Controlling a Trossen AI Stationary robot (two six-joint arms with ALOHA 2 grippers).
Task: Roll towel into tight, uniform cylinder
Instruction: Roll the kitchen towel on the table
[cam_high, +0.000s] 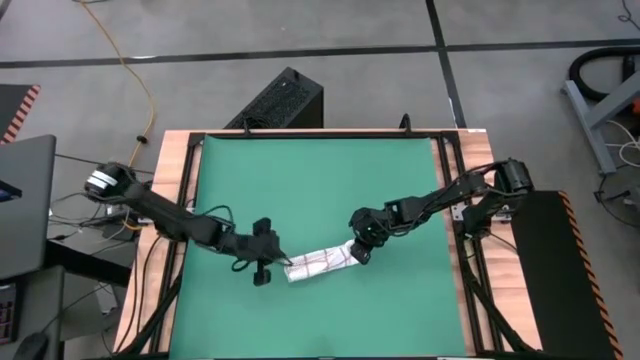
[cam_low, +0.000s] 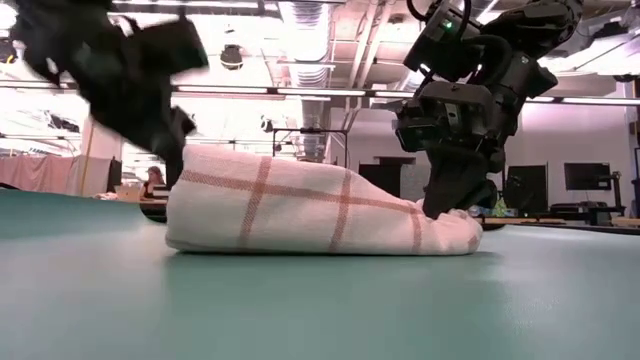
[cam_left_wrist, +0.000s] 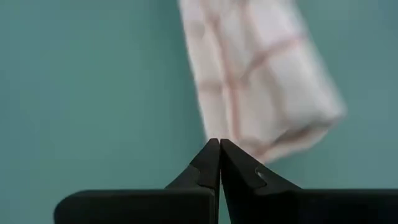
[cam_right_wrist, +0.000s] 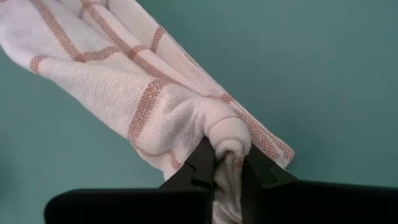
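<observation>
Right fingers (cam_right_wrist: 228, 163) pinch one end of the towel (cam_right_wrist: 146, 99); left fingers (cam_left_wrist: 220, 149) closed empty at its other end

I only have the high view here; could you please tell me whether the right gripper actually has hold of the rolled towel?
Observer: Yes. In the right wrist view the right gripper is shut on a bunched end of the towel.
Operator: Thank you. And is the left gripper gripping the other end?
Observer: No. The left gripper is shut on nothing, its tips just short of the roll's end.
Operator: Is the roll even along its length?
Observer: Not quite. In the low view it stands thicker toward the end away from the right gripper and tapers to the pinched end, lying on the green mat.
</observation>
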